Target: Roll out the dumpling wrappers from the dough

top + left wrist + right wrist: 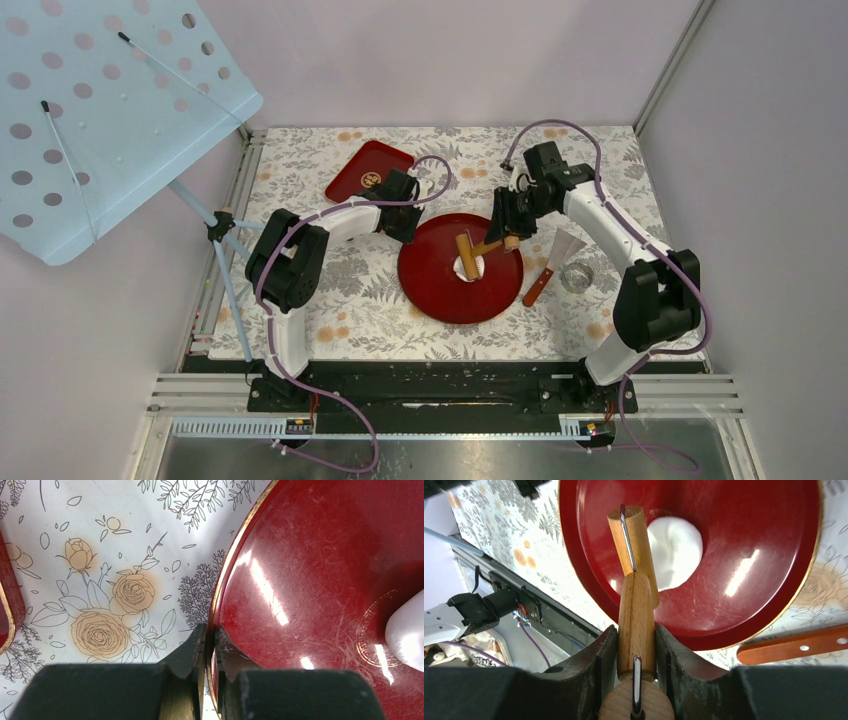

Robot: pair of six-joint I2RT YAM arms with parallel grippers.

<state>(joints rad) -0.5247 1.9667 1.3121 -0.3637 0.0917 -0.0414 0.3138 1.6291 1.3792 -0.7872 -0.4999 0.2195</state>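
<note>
**A:** What is the right gripper (636, 630) doing?

**B:** Its 2 fingers are clamped on the handle of the wooden roller (638, 600). It reaches in from about 1 o'clock of the round red plate (749, 540). The drum lies on the dumpling wrapper (676, 555), a white roundish piece near the plate's middle. I'd say gripping the handle lets the arm press down while the drum turns freely.

**A:** And the left gripper (210, 645)?

**B:** It's pinched shut on the plate's gold rim, at roughly 10 o'clock. My guess is it's there as an anchor, because a glossy plate would skate on that flowered cloth once the roller pushes.

**A:** Is the dough done?

**B:** Hard to say. It looks plump and only partly under the drum, so I judge more passes are needed.

**A:** What about the other tools?

**B:** There's 1 scraper (555, 262) and 1 metal ring (577, 275), both off the plate at 3 o'clock and near the right arm. A square red tray (368, 170) sits at 11 o'clock.
</note>
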